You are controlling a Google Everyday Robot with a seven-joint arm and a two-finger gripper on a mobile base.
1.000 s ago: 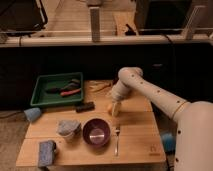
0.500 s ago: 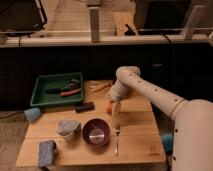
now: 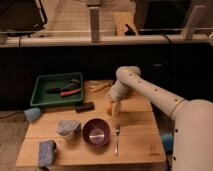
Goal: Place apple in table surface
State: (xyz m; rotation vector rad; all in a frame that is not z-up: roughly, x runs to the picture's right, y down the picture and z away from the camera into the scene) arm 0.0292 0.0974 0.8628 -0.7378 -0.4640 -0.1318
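Since a moment earlier my gripper [image 3: 116,111] had stayed at about the same height above the table surface [image 3: 137,132], just right of the apple [image 3: 110,106]; whether it pinched the fruit, I couldn't tell.

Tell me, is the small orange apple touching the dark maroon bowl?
Apart. The camera view shows bare light wooden table surface between the small orange apple, beside the gripper, and the dark maroon bowl.
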